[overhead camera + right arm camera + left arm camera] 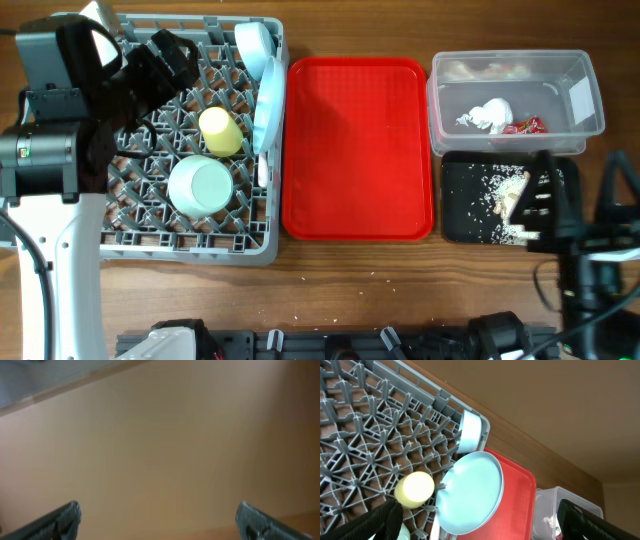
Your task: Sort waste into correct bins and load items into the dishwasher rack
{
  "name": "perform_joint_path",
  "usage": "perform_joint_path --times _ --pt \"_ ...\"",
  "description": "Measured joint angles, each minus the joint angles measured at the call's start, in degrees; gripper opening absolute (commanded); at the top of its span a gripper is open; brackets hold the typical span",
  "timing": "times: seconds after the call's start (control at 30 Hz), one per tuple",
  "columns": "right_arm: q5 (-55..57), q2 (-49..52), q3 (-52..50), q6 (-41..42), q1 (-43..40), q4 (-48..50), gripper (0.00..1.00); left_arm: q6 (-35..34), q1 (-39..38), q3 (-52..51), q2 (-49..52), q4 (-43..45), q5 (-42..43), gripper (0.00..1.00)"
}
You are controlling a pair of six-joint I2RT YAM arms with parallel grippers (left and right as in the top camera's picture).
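Overhead view: dishwasher rack (120,240) left of red tray (355,150), loaded with yellow cup (220,130), upturned bowl (200,185) and plate (268,105) on edge. Right of red tray: clear tub (510,57) with napkin (487,117) and wrapper (527,126); black tray (465,200) with rice scraps (505,190). Left gripper (165,58) over rack, right gripper (545,200) over black tray, both spread wide, empty. Judged near completion; fork and spoon not seen. Next: locate cutlery or lift clear of pegs.

Left tool (480,521) and right tool (157,521) wide open, seemingly empty
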Motion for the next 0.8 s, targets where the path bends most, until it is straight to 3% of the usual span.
perform_joint_path --times 0.13,0.27,0.37,0.5,0.57,0.67,0.8 --pt "-2.7 -9.6 -25.0 -2.3 0.1 19.2 1.00 0.0 0.0 0.0 0.0 0.0 -0.2 1.00" --pt "-3.1 -17.2 -39.3 -2.9 0.1 28.6 1.00 0.0 0.0 0.0 0.0 0.0 -0.2 1.00" --pt "-3.3 -17.6 -44.5 -2.9 -0.5 28.6 1.00 0.0 0.0 0.0 0.0 0.0 -0.2 1.00" --pt "-4.8 -17.8 -46.4 -4.5 -2.9 19.6 1.00 0.0 0.0 0.0 0.0 0.0 -0.2 1.00" --pt "-5.9 -18.0 -46.4 -10.0 -3.5 12.8 1.00 0.0 0.0 0.0 0.0 0.1 -0.2 1.00" --pt "-8.2 -18.1 -46.4 -18.5 -3.7 12.2 1.00 0.0 0.0 0.0 0.0 0.0 -0.2 1.00" --pt "-9.0 -18.1 -46.4 -22.1 -3.7 12.2 1.00 0.0 0.0 0.0 0.0 0.0 -0.2 1.00"
